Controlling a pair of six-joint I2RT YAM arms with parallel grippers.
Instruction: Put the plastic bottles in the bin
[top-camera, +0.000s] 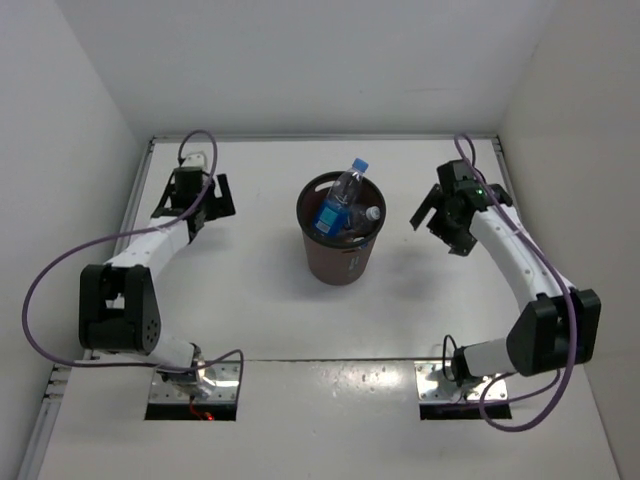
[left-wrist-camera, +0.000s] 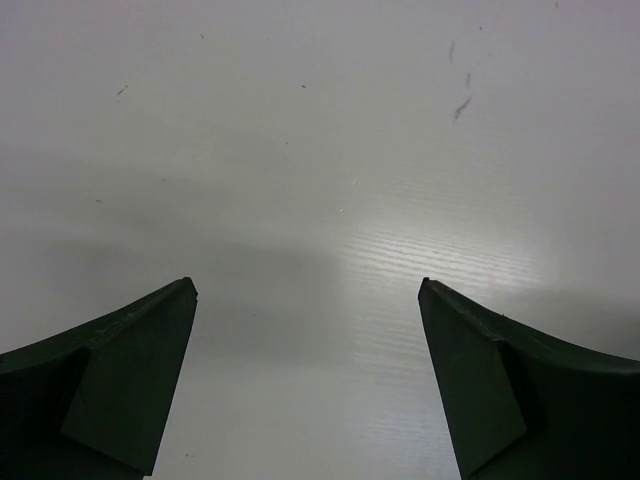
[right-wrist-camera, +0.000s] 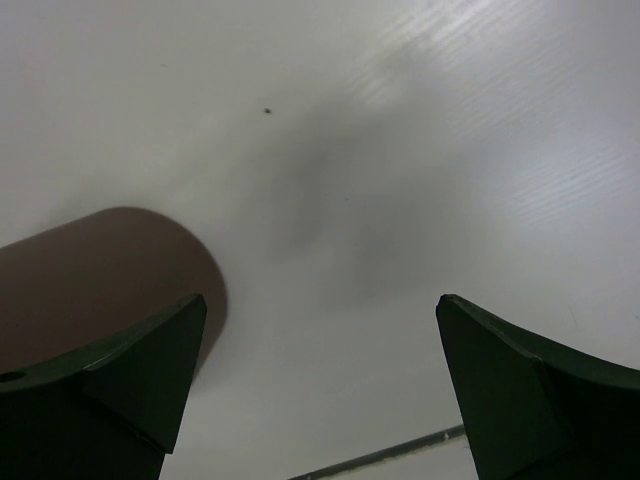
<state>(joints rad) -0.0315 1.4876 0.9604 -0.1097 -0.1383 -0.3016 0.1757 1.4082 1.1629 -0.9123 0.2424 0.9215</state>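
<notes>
The dark brown bin (top-camera: 340, 266) stands upright in the middle of the table. A clear bottle with a blue label and blue cap (top-camera: 343, 196) sticks up out of it, tilted toward the far right. A second clear bottle (top-camera: 366, 215) lies against the rim beside it. Anything deeper in the bin is hidden. My left gripper (top-camera: 222, 198) hangs open to the left of the bin, with only bare table between its fingers (left-wrist-camera: 308, 290). My right gripper (top-camera: 432, 222) is open to the right of the bin and holds nothing (right-wrist-camera: 322, 305). The bin's brown wall (right-wrist-camera: 100, 270) shows at the left of the right wrist view.
White walls close the table in at the back and on both sides. A seam (right-wrist-camera: 400, 452) in the table runs across the bottom of the right wrist view. Purple cables (top-camera: 40, 290) loop out beside each arm.
</notes>
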